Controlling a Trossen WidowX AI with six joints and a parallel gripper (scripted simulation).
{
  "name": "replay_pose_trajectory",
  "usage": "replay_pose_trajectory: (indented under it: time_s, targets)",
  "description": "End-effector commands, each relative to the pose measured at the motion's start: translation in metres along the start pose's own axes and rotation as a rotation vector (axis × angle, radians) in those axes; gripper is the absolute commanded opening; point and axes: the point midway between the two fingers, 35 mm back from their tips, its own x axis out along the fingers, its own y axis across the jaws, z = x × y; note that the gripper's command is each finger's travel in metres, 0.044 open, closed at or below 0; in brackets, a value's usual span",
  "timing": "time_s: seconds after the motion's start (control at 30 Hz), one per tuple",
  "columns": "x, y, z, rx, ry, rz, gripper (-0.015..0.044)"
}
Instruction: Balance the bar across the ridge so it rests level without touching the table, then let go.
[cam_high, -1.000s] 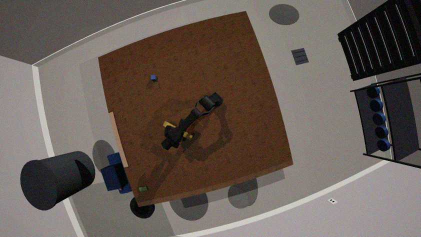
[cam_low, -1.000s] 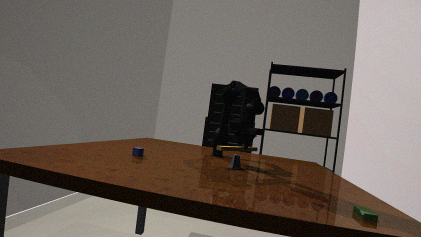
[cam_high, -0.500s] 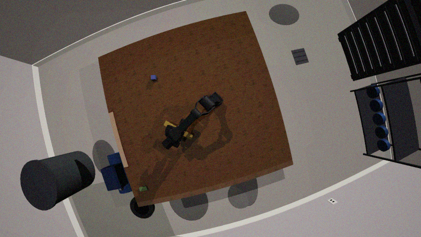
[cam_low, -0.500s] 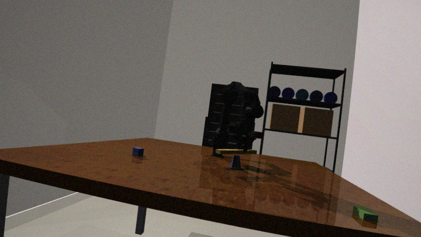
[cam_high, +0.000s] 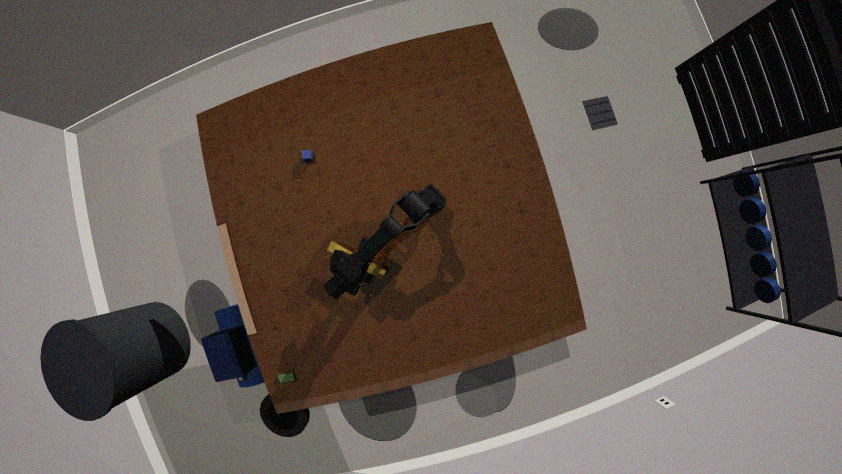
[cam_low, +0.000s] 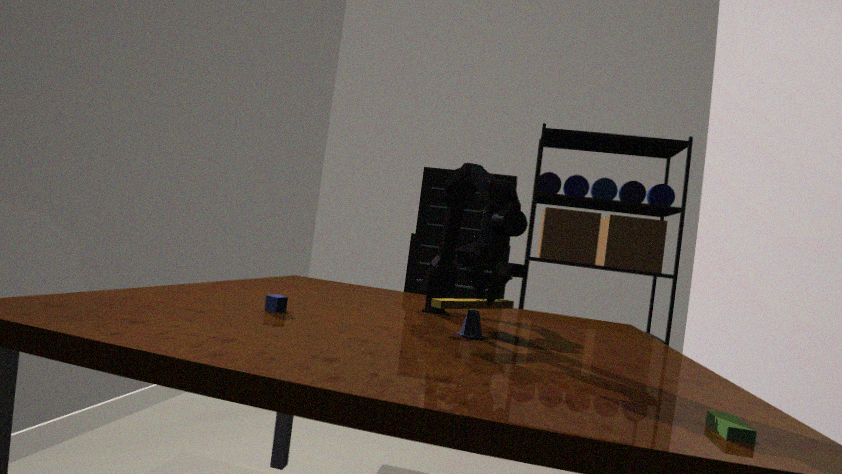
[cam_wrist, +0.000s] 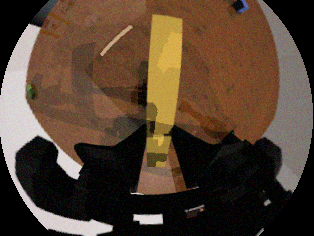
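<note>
gripper (cam_wrist: 157, 135): my jaws clamped on bar
bar (cam_wrist: 164, 70): long axis runs straight ahead of my gripper, level above table (cam_high: 471, 176)
ridge (cam_low: 470, 325): near, apart from bar

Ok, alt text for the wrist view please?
A long flat yellow bar is clamped between the black gripper's fingers and extends away over the brown wooden table. A small blue cube sits far off at upper right.

Hand (cam_wrist: 157, 143) clamped on yellow bar (cam_wrist: 162, 74) above brown table (cam_wrist: 220, 88).
</note>
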Motion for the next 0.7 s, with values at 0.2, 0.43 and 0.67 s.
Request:
replay_pose_trajectory:
  time_s: [0.2,0.43,0.67]
  targets:
    - [0.0011,0.0005,0.0,0.0,0.001,0.003,0.0]
    - [0.0016,0.0005,0.0001,0.0,0.001,0.003,0.0]
    - [0.0022,0.0005,0.0001,0.0,0.001,0.003,0.0]
